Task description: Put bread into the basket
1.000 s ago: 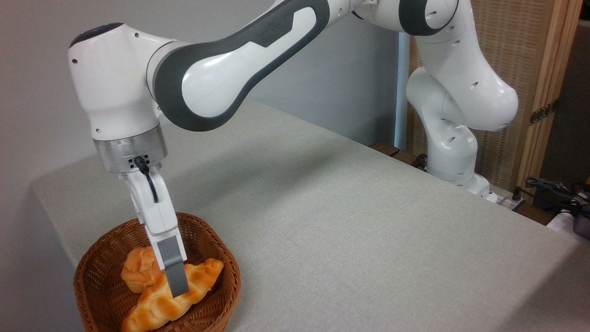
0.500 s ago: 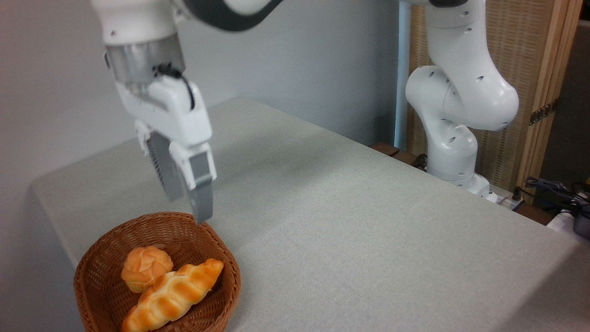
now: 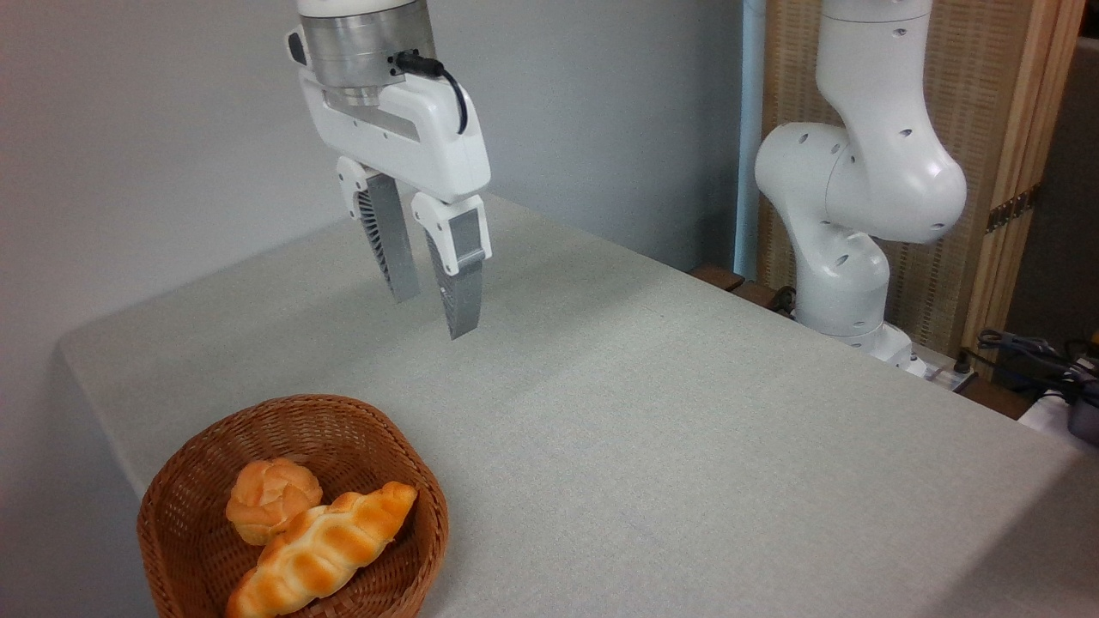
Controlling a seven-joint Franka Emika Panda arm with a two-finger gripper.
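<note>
The long braided golden bread point(image 3: 319, 550) lies inside the reddish-brown wicker basket point(image 3: 403, 481) at the lower left, its lower end down inside the basket. My gripper point(image 3: 434, 313) hangs well above the table, up and to the right of the basket, apart from the bread. Its two grey fingers point(image 3: 459, 283) point down with a gap between them and nothing held.
A small round knotted bun point(image 3: 272, 499) sits in the basket beside the loaf. The arm's white base point(image 3: 846, 257) stands at the table's far right edge. Cables and a wooden screen are at the right. The table's left edge runs close beside the basket.
The gripper let go of the bread in the basket, then rose and moved right and back, away from the basket. The bread has stayed put.
</note>
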